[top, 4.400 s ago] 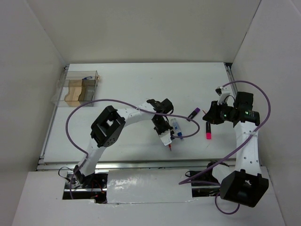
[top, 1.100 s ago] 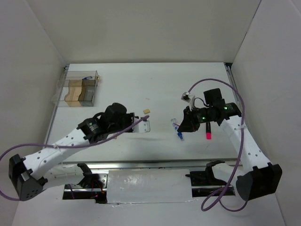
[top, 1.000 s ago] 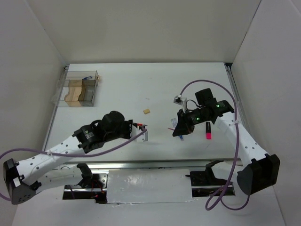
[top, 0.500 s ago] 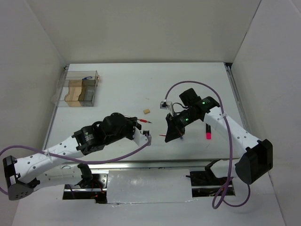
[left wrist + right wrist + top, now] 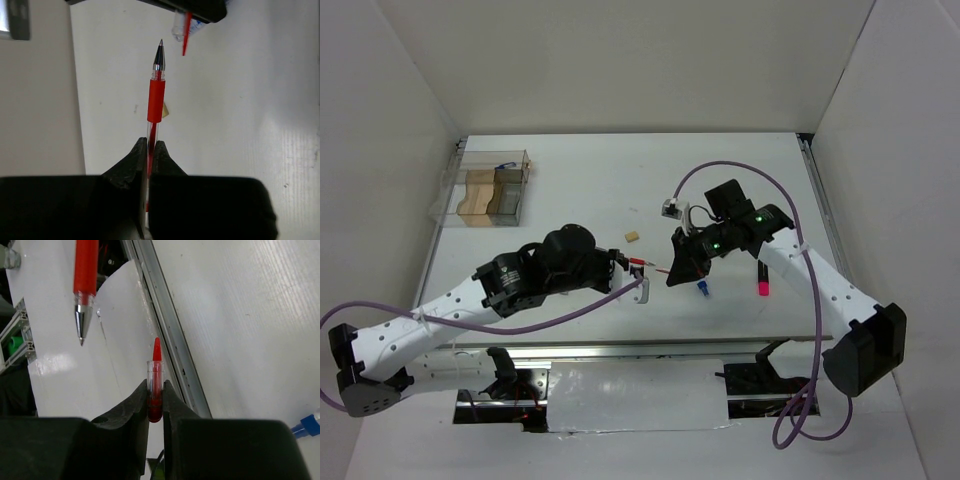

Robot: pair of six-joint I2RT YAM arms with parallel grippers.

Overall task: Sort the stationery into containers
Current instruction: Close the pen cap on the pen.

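Observation:
My left gripper point(image 5: 626, 273) is shut on the thin red pen point(image 5: 647, 264), whose bare tip points right. In the left wrist view the red pen point(image 5: 155, 100) sticks out between the fingers. My right gripper point(image 5: 672, 276) is shut on a clear red pen cap point(image 5: 155, 377), held a short way from the pen tip point(image 5: 83, 325). The cap also shows in the left wrist view point(image 5: 185, 37). The blue-capped tube point(image 5: 702, 289), the pink-black marker point(image 5: 760, 279) and a tan eraser point(image 5: 632, 237) lie on the table. The clear container point(image 5: 486, 192) stands far left. The purple marker is hidden.
White walls enclose the table on three sides. A metal rail point(image 5: 620, 348) runs along the near edge. Purple cables loop over both arms. The container holds a tan and a brown block, with something thin and blue at its back.
My left gripper has carried the red pen up and to the left. My right gripper has moved left with the cap, so pen tip and cap now face each other closely.

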